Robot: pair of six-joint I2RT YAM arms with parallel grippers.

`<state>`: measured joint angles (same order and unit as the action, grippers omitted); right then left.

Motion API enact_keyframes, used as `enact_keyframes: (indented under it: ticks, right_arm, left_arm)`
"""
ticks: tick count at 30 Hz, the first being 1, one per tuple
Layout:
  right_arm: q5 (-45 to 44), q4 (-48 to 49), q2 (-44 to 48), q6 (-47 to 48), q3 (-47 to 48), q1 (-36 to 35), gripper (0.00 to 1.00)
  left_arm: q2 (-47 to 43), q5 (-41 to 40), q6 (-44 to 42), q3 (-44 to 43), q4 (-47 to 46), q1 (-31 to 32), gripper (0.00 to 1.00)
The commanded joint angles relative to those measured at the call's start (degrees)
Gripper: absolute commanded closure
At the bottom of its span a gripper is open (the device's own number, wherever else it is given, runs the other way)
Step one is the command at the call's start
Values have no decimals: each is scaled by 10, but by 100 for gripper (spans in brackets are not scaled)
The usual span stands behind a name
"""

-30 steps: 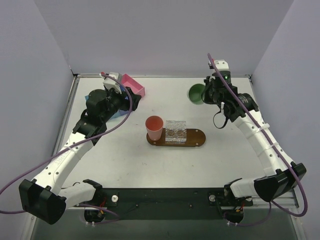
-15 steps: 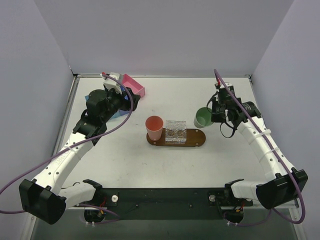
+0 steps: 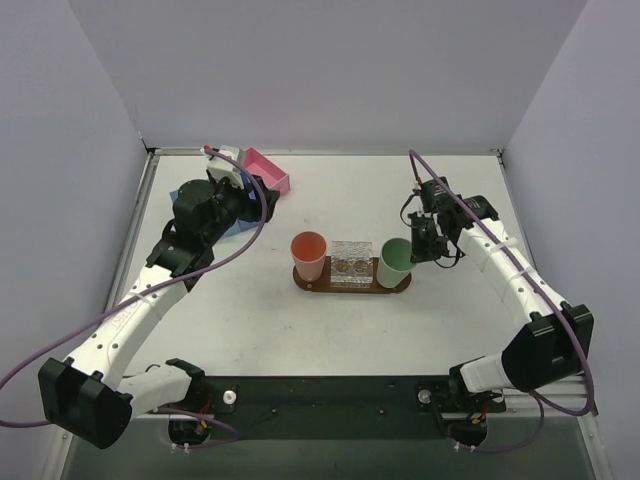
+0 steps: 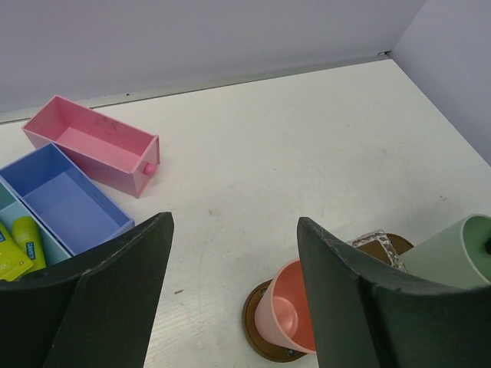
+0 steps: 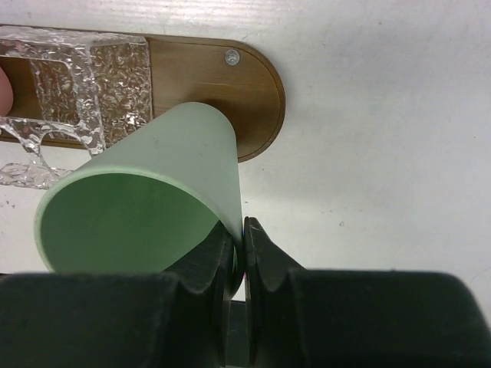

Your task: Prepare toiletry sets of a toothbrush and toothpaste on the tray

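The right tool point(image 5: 238, 230) is clamped on the thin rim of the pale green plastic cup point(image 5: 153, 192), one finger inside the wall and one outside. It holds the cup over the right rounded end of the dark brown wooden tray point(image 3: 345, 288), right of centre in the overhead view. Whether the cup's base touches the board cannot be told.

The pinch takes only a small piece of the rim, so the cup could swing or slip. If its base overhangs the curved end when it is let go, it may tip onto the white table point(image 3: 240, 300). It could also knock the clear textured block point(image 3: 352, 262) just beside it. The inner finger could drag the cup over as it pulls out.

The left tool point(image 4: 230, 230) has its jaws apart and holds nothing, at upper left near the blue bin point(image 4: 65, 195). The yellow-green toothpaste tubes point(image 4: 19, 245) lie in a bin at that view's lower left. No toothbrush shows.
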<state>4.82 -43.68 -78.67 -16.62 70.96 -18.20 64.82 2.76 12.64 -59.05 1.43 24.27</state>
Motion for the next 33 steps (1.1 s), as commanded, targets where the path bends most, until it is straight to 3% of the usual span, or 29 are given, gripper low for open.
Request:
enact_keyframes:
  ticks: [1,33]
  right_arm:
    - [12,-46,-24,-2,35,9,100]
    - [-37,-14,-76,-13,46,1,100]
  left_arm:
    - [-2,-8,-9,-6,-23,0,24]
    - [6,-7,-10,-5,-24,3,24]
